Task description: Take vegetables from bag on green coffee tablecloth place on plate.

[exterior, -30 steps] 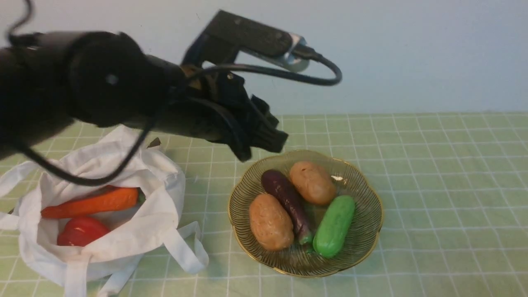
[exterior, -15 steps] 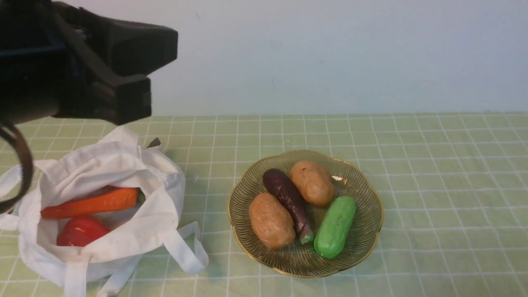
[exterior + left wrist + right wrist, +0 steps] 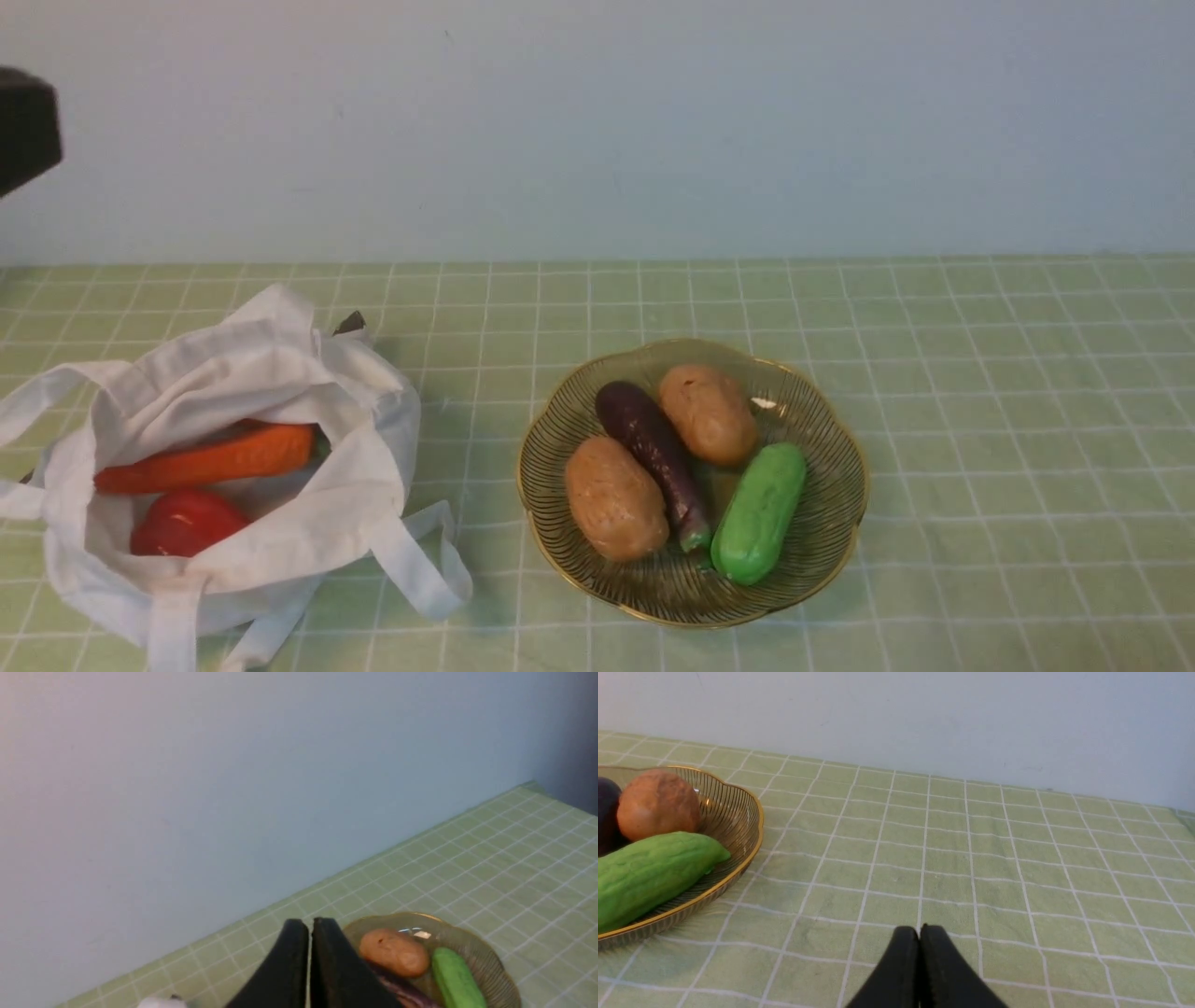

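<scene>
Vegetables sit in two camps. On the robot's left, the bag [image 3: 280, 392] slumps open on the green coffee tablecloth [image 3: 1008, 392]. Inside lie the carrot [image 3: 205, 459] and, nearer the camera, the red round one [image 3: 187, 523]. White folds cover the carrot's far end and the red one's lower half. The counter itself is hidden under the cloth.

Apart from the bag, to its right, the plate [image 3: 826, 560] carries four pieces. One potato [image 3: 614, 499] lies at the near left and a second potato [image 3: 708, 413] at the far side, with the eggplant [image 3: 649, 448] running between them. The cucumber [image 3: 758, 511] lies on the right, its near end just beside the eggplant's green stem.

The left gripper [image 3: 310, 921] shows only in its own wrist view, jaws clenched on nothing, a hairline seam between them. They hide part of the eggplant there, and the frame edge cuts off the cucumber and the plate. In the front view a dark block [image 3: 23, 126] pokes in at the left edge, and which part of the arm it is cannot be told.

The right gripper [image 3: 919, 928] is out of the front view too. Its wrist camera shows jaws pressed tight and empty over bare cloth, with the plate cut off at the frame's side.
</scene>
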Tool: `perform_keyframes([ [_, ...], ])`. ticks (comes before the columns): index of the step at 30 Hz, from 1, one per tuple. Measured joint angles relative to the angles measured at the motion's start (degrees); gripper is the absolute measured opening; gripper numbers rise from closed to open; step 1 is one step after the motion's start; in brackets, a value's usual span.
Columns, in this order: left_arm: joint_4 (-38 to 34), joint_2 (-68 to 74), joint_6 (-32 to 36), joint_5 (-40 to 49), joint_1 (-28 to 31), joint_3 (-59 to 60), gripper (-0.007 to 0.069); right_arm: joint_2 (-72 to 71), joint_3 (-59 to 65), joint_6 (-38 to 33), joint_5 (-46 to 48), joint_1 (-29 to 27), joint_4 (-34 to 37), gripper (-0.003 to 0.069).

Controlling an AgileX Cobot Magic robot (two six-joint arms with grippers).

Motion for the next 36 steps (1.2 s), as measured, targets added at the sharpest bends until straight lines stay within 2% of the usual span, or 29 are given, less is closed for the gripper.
perform_keyframes([
  [4,1.54,-8.76,-2.60,-3.87,6.97,13.60,-0.0005,0.00,0.00,0.00,0.00,0.00,0.00,-0.0015],
  [5,1.42,-9.24,-2.60,-3.87,6.97,14.43,-0.0005,0.00,0.00,0.00,0.00,0.00,0.00,-0.0015],
  [8,-1.21,-18.03,-0.19,-11.23,14.82,30.73,-0.0005,0.00,0.00,0.00,0.00,0.00,0.00,-0.0015],
  [10,-2.00,-20.78,0.91,-13.66,17.51,35.28,-0.0005,0.00,0.00,0.00,0.00,0.00,0.00,-0.0015],
  [11,-3.08,-24.67,1.81,-16.74,20.03,43.93,-0.0005,0.00,0.00,0.00,0.00,0.00,0.00,-0.0015],
  [16,-4.58,-32.81,2.16,-20.31,24.44,58.54,-0.0005,0.00,0.00,0.00,0.00,0.00,0.00,-0.0015],
  [36,-5.11,-36.49,2.23,-18.34,25.36,60.35,-0.0005,0.00,0.00,0.00,0.00,0.00,0.00,-0.0015],
])
